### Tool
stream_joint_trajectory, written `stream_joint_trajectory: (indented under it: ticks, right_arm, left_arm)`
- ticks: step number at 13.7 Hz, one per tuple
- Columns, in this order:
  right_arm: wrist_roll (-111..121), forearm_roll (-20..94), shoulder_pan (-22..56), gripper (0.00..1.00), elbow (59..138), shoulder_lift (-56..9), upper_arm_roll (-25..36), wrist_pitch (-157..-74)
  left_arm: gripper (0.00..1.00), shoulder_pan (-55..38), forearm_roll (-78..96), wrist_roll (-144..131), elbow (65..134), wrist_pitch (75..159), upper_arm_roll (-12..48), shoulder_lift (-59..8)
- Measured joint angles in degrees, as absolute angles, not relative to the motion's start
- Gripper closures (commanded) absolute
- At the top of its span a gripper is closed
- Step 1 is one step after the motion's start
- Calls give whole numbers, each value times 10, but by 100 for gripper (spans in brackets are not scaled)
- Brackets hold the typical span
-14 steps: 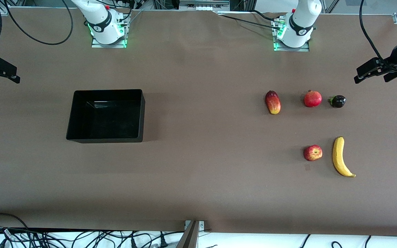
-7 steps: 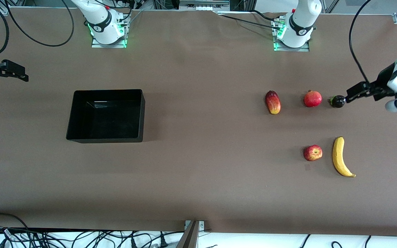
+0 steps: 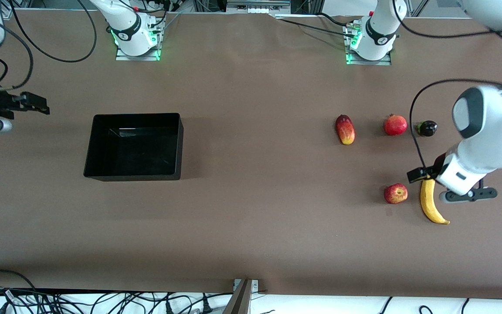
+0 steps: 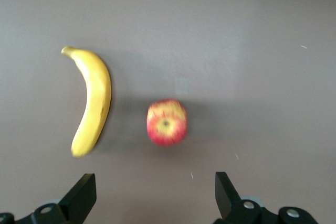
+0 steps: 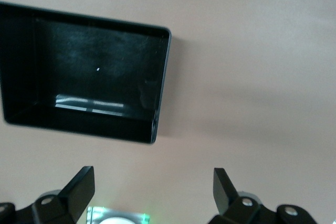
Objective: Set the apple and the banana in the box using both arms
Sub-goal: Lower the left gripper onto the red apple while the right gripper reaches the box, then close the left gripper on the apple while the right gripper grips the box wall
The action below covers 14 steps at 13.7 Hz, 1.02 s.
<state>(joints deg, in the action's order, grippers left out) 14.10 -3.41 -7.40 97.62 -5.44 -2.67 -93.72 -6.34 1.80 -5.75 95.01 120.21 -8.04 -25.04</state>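
Toward the left arm's end of the table, the banana (image 3: pixel 430 205) beside the apple (image 3: pixel 395 193) looks smooth, best pinched mid-length by the spread left gripper (image 4: pixel 152 198) above, while the right gripper (image 5: pixel 149 195) waits spread near the box (image 3: pixel 134 146).

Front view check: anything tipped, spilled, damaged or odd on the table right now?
Nothing stands out. The apple and banana lie intact, side by side on the table; the box sits upright. The left gripper is open above the fruit, and the right gripper is open near the box.
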Motion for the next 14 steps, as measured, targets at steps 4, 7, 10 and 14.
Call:
stream_joint_trajectory:
  ticks: [4, 7, 10, 14]
  right_arm:
    - [141, -34, -74, 0, 1049, -63, -26, -1048]
    - [140, -34, -74, 0, 1131, -65, -23, -1172]
    - [137, -34, -74, 0, 1211, -78, -20, -1299]
    - [117, -34, -74, 19, 1297, -102, -19, -1427]
  left_arm:
    - [0, -51, 18, -57, 952, 1297, -80, -347]
    - [0, -48, 18, -58, 953, 1329, -78, -393]
    - [0, -48, 18, -63, 953, 1331, -71, -391]
    - [0, -47, 18, -66, 953, 1333, -68, -382]
